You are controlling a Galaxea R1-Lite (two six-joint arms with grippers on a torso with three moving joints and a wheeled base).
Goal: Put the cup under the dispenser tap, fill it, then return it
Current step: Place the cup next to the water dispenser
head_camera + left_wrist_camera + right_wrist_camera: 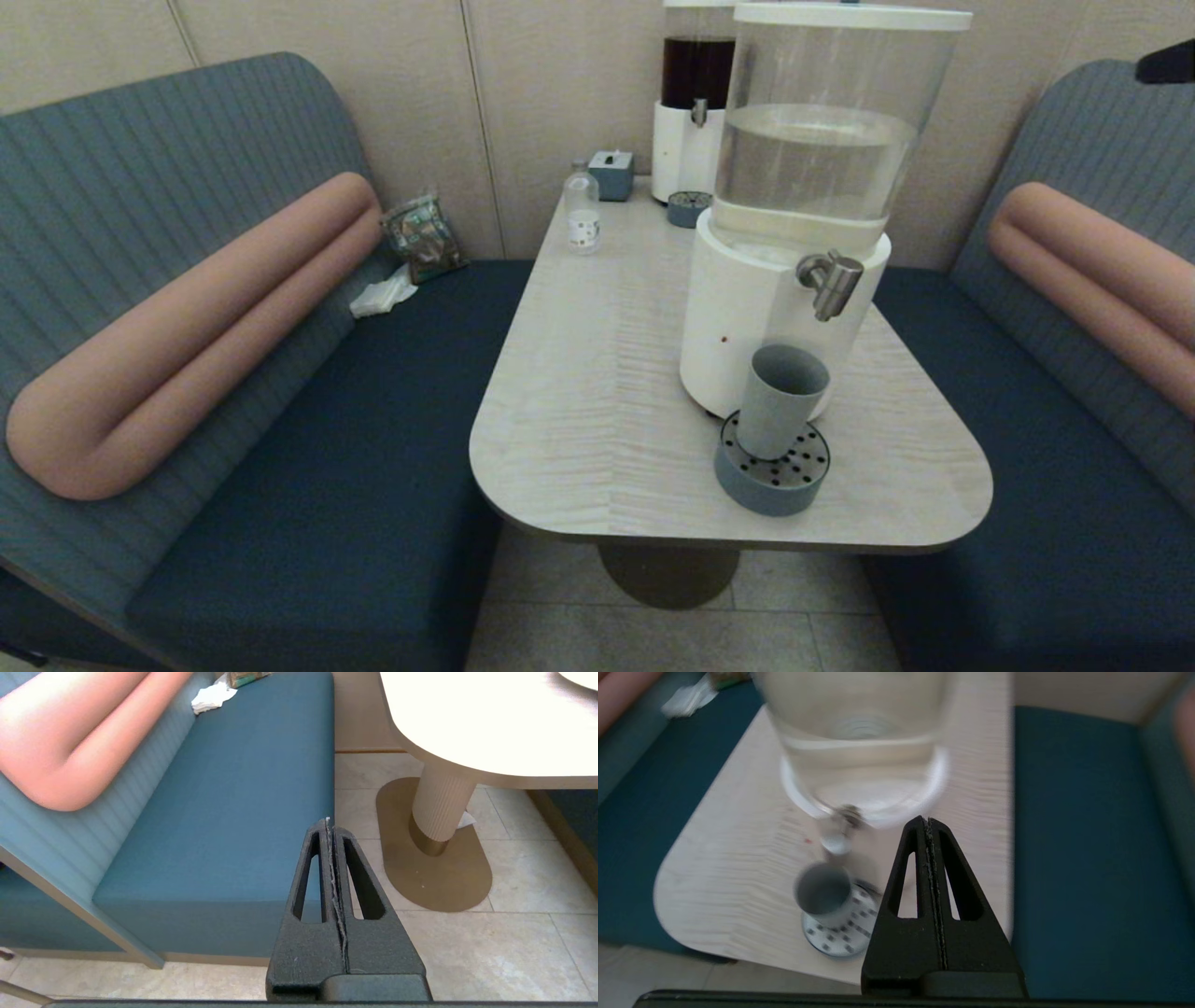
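The cup (780,401) stands upright on the perforated steel top of the round drip tray (773,476), near the front edge of the desk (597,411). It sits toward the back of the tray, just in front of the white base of the large dispenser (747,327), whose clear tank is partly filled with clear liquid. The dispenser tap (829,280) projects from the base above the cup and slightly toward the robot's right of it; tap and cup are apart. The cup's interior is not visible well enough to tell whether it holds liquid. In the right wrist view the right gripper (928,823) is above the desk, its two black fingers pressed together with nothing between them, and the cup (824,893) and tray (840,938) lie below and to one side of it, well apart from the fingertips. The left gripper (328,823) is parked low beside the blue bench seat (233,812), over the tiled floor near the desk pedestal, fingers fully closed and empty. At the far end of the desk stand a second dispenser with dark liquid (695,103), a small clear bottle (582,219), and a tissue box (611,175).
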